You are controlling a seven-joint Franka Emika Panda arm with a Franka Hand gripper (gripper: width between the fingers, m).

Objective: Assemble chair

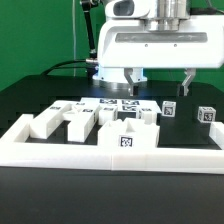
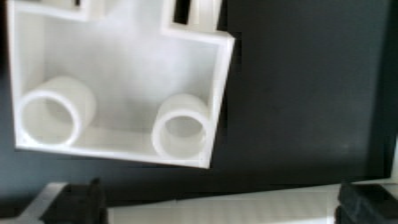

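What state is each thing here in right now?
Gripper: open, holding nothing, above the parts.
Socketed chair plate: lying flat, loose, both round sockets empty.
Other chair parts: scattered on the table, apparently unjoined.
Marker board: flat on the table.

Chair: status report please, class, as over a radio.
Gripper open, empty, above the parts. Seat plate below it, untouched. Other parts loose by the wall. Nothing in the way.
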